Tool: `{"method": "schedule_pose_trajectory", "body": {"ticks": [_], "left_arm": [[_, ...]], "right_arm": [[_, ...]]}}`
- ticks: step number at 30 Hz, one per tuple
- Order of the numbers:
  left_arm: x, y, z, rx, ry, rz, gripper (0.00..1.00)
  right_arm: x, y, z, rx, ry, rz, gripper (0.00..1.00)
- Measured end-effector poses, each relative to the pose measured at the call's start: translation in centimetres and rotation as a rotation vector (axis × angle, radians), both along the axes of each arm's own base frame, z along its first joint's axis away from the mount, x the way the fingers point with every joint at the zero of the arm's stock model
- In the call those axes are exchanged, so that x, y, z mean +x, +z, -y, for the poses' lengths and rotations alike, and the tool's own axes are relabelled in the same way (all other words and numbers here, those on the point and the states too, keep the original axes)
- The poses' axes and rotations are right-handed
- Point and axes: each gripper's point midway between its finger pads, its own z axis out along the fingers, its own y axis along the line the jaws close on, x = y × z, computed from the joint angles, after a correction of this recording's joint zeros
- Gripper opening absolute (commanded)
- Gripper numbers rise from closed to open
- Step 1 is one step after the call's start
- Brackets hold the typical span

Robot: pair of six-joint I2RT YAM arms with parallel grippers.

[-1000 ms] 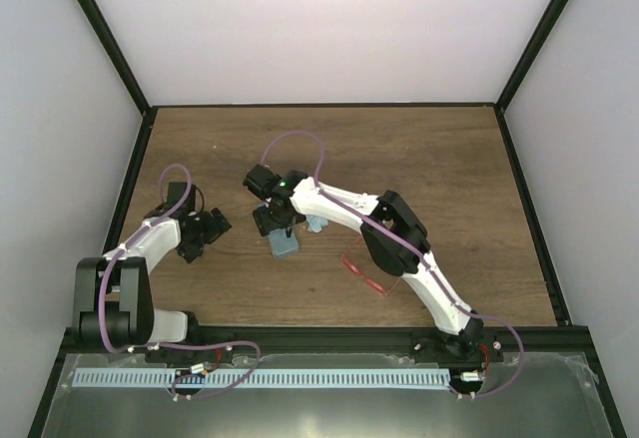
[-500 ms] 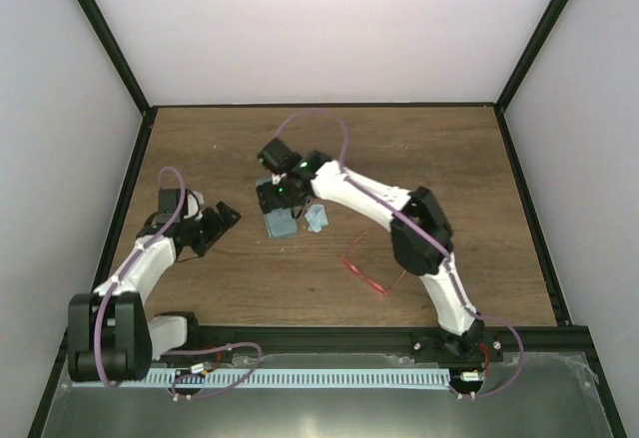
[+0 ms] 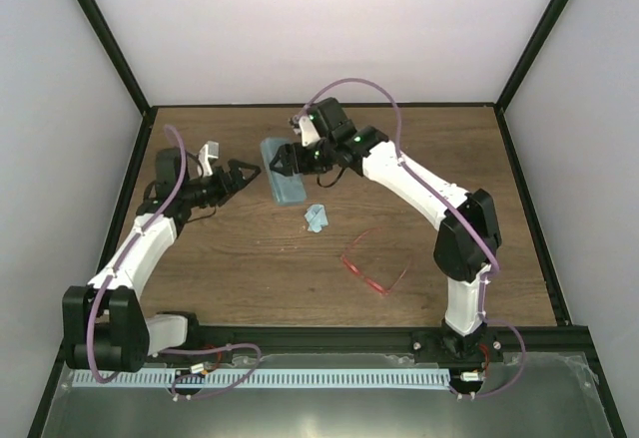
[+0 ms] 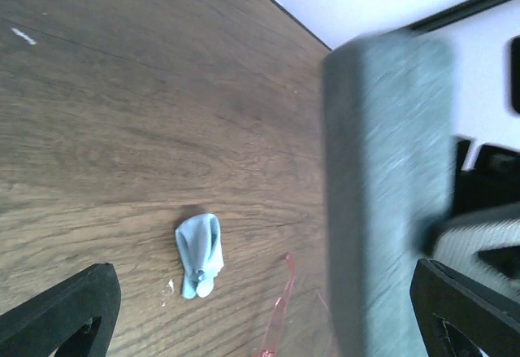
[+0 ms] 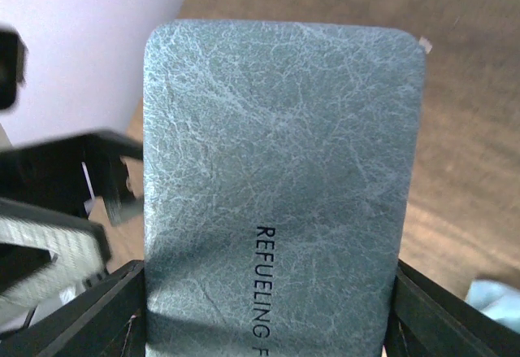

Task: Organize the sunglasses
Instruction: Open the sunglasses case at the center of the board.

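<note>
The right fingers (image 5: pixel 443 312), clamped on the case (image 5: pixel 284 154), have been swung up before the wide-open left fingers (image 4: pixel 61 312), so opening it for the sunglasses (image 3: pixel 374 270) seems next.

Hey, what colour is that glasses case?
The case is grey-blue with a crackled, leather-like texture, clearest in the right wrist view.

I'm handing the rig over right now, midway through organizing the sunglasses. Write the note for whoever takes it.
Right tool: shut on the grey-blue case, holding it above the table and towards the left arm.
Left tool: open, empty, pointed at the case, apparently not touching it.
Sunglasses: on the table near the right arm, untouched.
Light blue cloth: on the table between the case and the sunglasses.
Done: case picked up; it looks closed.
Left: probably open the case, put the sunglasses inside and close it.
</note>
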Motion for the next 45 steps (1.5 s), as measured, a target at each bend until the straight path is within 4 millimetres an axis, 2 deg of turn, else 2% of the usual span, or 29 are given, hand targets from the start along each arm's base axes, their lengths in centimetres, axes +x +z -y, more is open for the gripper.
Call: {"method": "schedule_pose_trajectory", "body": {"ticks": [4, 7, 18, 24, 31, 41, 45], "left_arm": [[0.1, 0.4, 0.8, -0.026, -0.047, 0.016, 1.00], [-0.3, 0.6, 1.4, -0.034, -0.084, 0.028, 1.00], [-1.8, -0.7, 1.8, -0.031, -0.107, 0.009, 1.00], [-2.2, -0.4, 2.8, -0.038, -0.142, 0.024, 1.00], [-2.7, -1.4, 3.4, -0.025, -0.156, 0.008, 1.00], [-2.3, -2.7, 3.8, -0.015, -0.147, -0.015, 1.00], [-2.1, -3.4, 4.2, -0.014, -0.156, -0.030, 1.00]], "right_arm": [[-1.8, -2.9, -0.4, -0.007, 0.054, -0.075, 0.67], [-2.5, -3.8, -0.4, -0.004, 0.078, -0.107, 0.67], [-2.6, -2.9, -0.8, 0.056, 0.118, -0.109, 0.68], [-3.0, -2.7, -0.9, 0.077, 0.138, -0.118, 0.67], [-2.3, -2.5, -0.3, 0.094, 0.133, -0.123, 0.68], [-1.9, -2.7, 0.3, 0.089, 0.129, -0.124, 0.68], [-1.9, -3.4, 0.8, 0.077, 0.120, -0.133, 0.68]]}}
